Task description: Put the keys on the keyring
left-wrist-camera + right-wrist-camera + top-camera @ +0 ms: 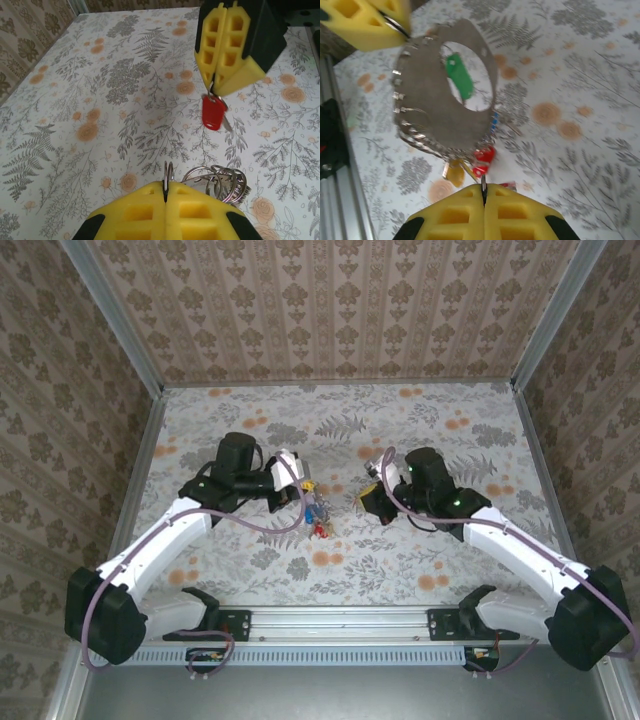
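The keyring [432, 117] is a flat grey ring with small silver split rings [222, 182] along its edge, hanging above the floral table between the two grippers. My left gripper [166, 186] is shut on a thin metal loop at its edge; from the right wrist it appears at top left [390, 30]. My right gripper [483, 189] is shut on the metal ring of a red key [485, 155], which hangs from its tips [214, 112]. A green key [460, 75] shows through the ring's hole, and a yellow key [454, 172] dangles below. From above, the grippers [300, 490] [368, 502] face each other across the key bunch [318, 515].
The patterned table [420, 420] is walled in by wallpapered panels on three sides. An aluminium rail [340, 625] runs along the near edge between the arm bases. Free table surface lies behind and to either side of the grippers.
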